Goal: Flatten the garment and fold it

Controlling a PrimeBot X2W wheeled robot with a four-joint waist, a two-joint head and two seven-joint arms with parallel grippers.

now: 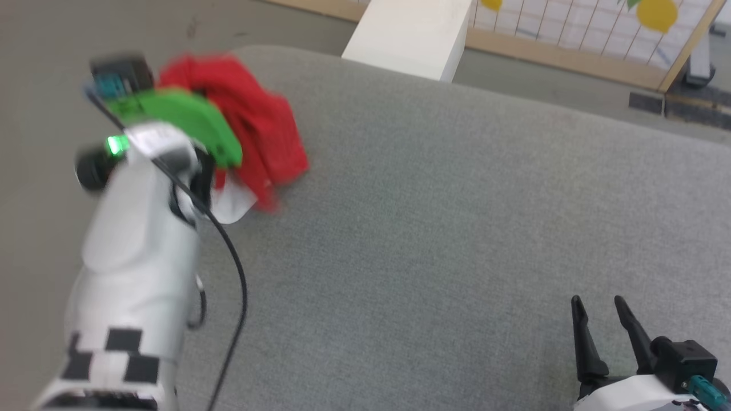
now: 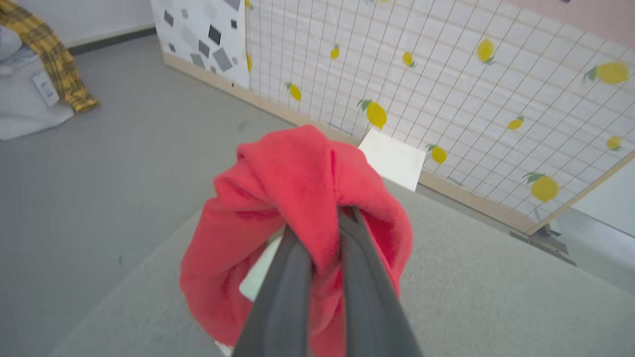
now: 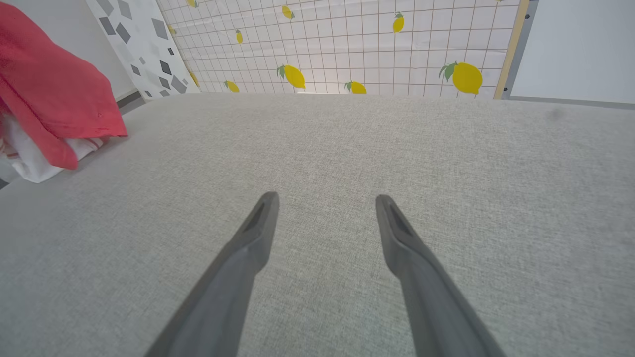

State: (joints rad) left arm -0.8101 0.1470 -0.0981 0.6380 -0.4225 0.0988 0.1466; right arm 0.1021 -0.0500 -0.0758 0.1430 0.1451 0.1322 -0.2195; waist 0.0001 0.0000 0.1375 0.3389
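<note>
At far left, left end effector (image 2: 321, 224) pinches garment (image 2: 287, 183).

One crumpled red fabric garment (image 1: 257, 131) with white trim is held up over one grey cloth-covered table (image 1: 434, 228). Two dark long-fingered grippers over the table: left gripper (image 2: 321, 224), right gripper (image 3: 325, 203). One white rectangular block (image 1: 411, 34) stands beyond the table.

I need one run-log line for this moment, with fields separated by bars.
left gripper: shut on garment | garment: bunched, above far-left corner of grey surface | right gripper: open, nothing held
</note>
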